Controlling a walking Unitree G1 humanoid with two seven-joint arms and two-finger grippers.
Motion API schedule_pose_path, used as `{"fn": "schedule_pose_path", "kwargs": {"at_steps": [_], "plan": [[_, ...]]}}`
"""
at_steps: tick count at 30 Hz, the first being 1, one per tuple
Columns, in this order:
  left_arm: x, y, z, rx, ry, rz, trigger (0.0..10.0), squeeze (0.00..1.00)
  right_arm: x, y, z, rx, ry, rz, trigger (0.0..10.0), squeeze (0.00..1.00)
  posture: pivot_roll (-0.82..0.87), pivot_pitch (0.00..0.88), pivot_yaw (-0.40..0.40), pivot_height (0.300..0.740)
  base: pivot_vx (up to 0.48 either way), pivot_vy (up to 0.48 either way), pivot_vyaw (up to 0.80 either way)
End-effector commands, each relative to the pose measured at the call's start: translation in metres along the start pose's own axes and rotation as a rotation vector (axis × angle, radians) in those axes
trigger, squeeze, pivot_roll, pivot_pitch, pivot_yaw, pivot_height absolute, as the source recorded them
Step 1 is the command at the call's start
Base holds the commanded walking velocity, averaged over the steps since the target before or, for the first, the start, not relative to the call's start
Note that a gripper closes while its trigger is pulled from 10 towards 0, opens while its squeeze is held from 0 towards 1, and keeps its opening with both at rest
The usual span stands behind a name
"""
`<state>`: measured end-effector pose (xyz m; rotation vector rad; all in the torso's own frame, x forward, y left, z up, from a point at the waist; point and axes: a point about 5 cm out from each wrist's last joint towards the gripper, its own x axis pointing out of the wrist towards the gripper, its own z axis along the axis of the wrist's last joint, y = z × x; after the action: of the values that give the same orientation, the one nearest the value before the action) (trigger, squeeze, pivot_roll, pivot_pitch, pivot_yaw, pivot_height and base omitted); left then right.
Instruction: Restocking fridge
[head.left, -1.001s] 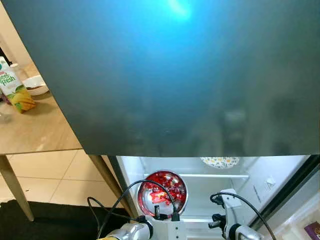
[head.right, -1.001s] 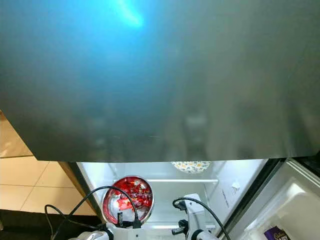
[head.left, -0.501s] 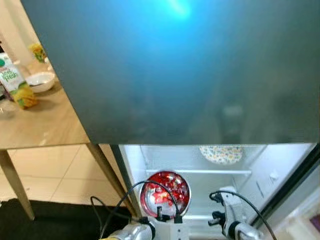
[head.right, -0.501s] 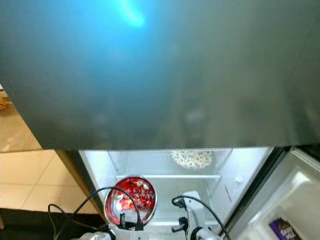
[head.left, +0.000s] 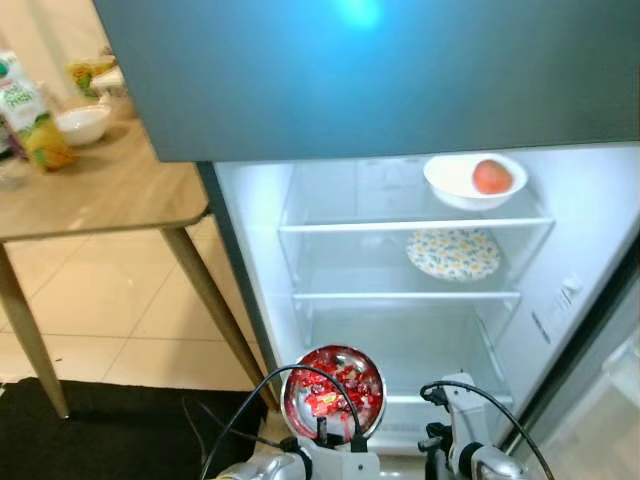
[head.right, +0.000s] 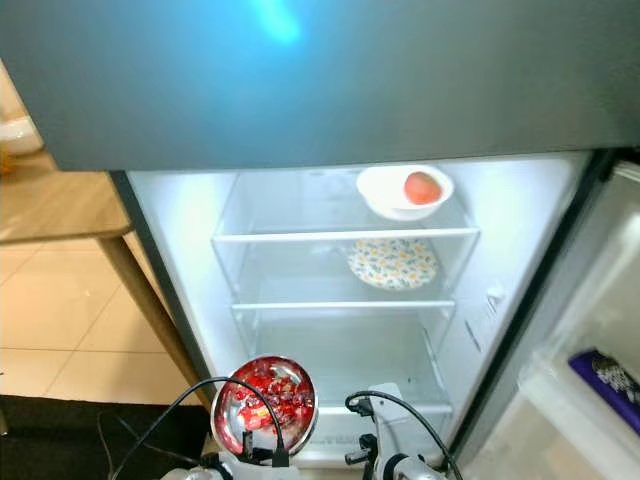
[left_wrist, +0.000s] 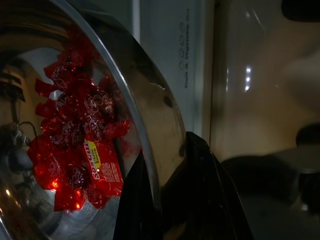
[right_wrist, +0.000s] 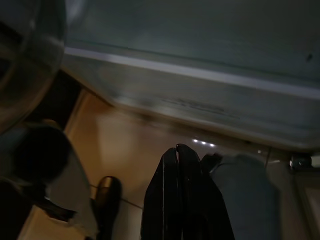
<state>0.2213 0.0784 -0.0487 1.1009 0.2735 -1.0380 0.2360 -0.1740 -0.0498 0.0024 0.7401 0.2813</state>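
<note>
A juice carton (head.left: 30, 125) and a small white bowl (head.left: 83, 124) stood on the wooden worktop (head.left: 110, 195) at far left. The left end effector (left_wrist: 165, 200) was clamped on the rim of a steel bowl of red candies (head.left: 333, 391), held low before the open fridge (head.left: 400, 330). The right end effector (right_wrist: 176, 200), fingers pressed together, hung beside it. A peach (head.left: 492, 176) sat in a white bowl on the upper shelf, a patterned plate (head.left: 453, 253) below.

The open white fridge interior (head.left: 400, 260) is bright and lit from inside. A blue glare spot sits on the dark grey upper fridge door (head.left: 360, 60). Head views are slightly soft. Both wrist views are dim, the right one blurred.
</note>
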Motion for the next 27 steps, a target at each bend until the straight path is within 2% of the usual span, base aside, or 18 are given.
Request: {"fn": "schedule_pose_path", "kwargs": {"at_steps": [1, 19, 27], "plan": [[0.001, 0.011, 0.003, 0.026, -0.022, 0.037, 10.0, 0.00, 0.001, -0.001, 0.005, 0.002, -0.021, -0.008, 10.0, 0.00, -0.11, 0.011, 0.059, 0.560, 0.000, 0.000, 0.00], [0.000, 0.018, 0.000, 0.038, -0.021, 0.060, 10.0, 0.00, 0.001, -0.003, 0.012, 0.014, -0.052, -0.003, 10.0, 0.00, -0.11, 0.024, 0.073, 0.510, 0.000, 0.000, 0.00], [-0.004, 0.027, -0.008, 0.042, -0.008, 0.085, 10.0, 0.00, 0.002, -0.007, 0.026, 0.016, -0.125, -0.019, 10.0, 0.00, -0.11, 0.064, 0.091, 0.480, 0.000, 0.000, 0.00]]}}
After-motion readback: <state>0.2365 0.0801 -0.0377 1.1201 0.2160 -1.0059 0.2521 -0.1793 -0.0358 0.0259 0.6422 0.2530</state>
